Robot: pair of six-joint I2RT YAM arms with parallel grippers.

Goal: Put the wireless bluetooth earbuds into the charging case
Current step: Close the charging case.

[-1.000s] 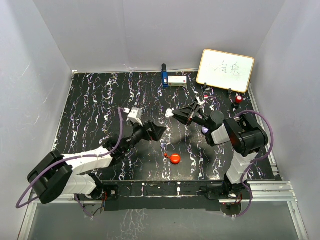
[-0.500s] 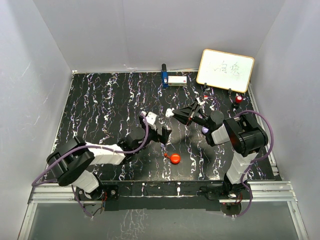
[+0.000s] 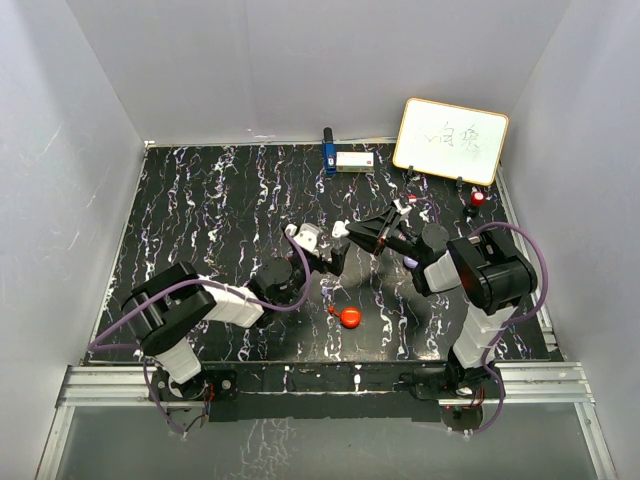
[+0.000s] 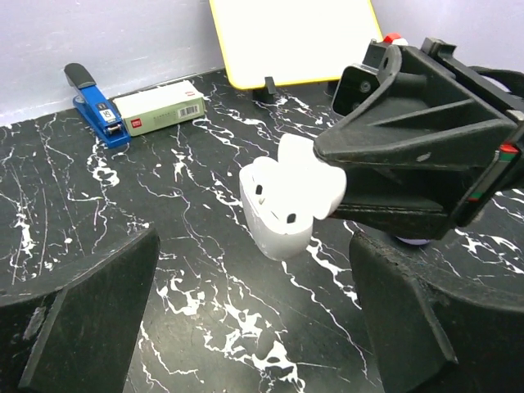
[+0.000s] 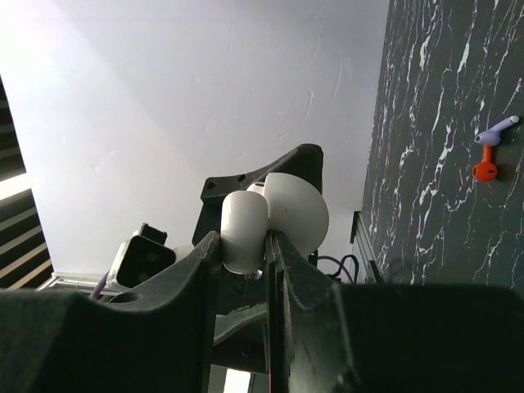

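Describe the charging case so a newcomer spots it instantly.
From the yellow-framed whiteboard at far right, follow the right arm toward the middle of the table. There the right gripper pinches the charging case. It alone is a white rounded shell, lid open, unlike the flat box by the blue stapler.

White charging case [image 4: 277, 214], lid open, gripped by right end effector [image 5: 245, 246].

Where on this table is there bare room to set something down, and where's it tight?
Barest: the far-left table, between the left wall and the blue stapler. Crowded: the centre, where the left end effector meets the right end effector holding the charging case, and by the whiteboard.
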